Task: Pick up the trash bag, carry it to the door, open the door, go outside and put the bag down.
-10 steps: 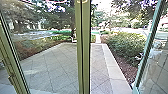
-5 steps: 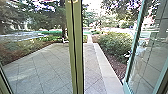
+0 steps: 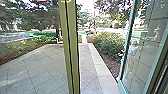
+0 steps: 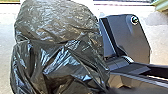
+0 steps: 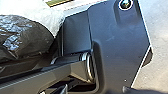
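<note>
The job looked well along. The bag (image 4: 57, 50) was with the robot at the doorway, beside its own dark plate (image 4: 136, 40), so picking it up and carrying it to the door seemed done. The door (image 3: 125, 45) on the right stood swung open, with a gap between it and the green post (image 3: 73, 47) near the middle. Beyond lay the paved yard (image 3: 87, 67), a pale kerb (image 3: 102, 71) along its right side and a bush (image 3: 107, 46) past that. Getting fully outside and putting the bag down seemed to be what was left.

The bag was black, crinkled and bulging, as if well filled, though its contents were hidden. How it was being held was unclear: I couldn't tell whether either gripper was closed on it.
</note>
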Motion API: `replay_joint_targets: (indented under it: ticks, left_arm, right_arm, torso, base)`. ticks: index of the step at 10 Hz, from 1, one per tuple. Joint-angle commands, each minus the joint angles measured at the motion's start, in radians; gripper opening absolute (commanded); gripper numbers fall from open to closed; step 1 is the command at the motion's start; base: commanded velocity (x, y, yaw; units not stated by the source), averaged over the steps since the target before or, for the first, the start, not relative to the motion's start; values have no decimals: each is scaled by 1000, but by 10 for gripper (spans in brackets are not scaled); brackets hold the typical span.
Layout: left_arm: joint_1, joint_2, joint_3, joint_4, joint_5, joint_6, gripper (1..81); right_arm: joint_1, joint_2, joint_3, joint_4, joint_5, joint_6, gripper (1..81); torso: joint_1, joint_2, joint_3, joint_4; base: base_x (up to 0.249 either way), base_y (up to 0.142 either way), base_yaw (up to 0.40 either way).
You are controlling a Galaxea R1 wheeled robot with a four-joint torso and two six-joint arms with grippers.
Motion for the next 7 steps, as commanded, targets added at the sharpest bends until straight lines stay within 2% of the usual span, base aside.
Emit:
replay_joint_targets:
  ticks: [1,7]
  left_arm:
    - [-51,2,1,8,54,4,10]
    - [-51,9,-1,11,54,4,10]
  right_arm:
    - [56,7,6,-7,-56,-11,811]
    - [54,11,2,-7,-57,-36,811]
  torso:
    - [0,0,0,0]
    - [0,0,0,0]
  base:
    - [0,-61,0]
    - [0,0,0]
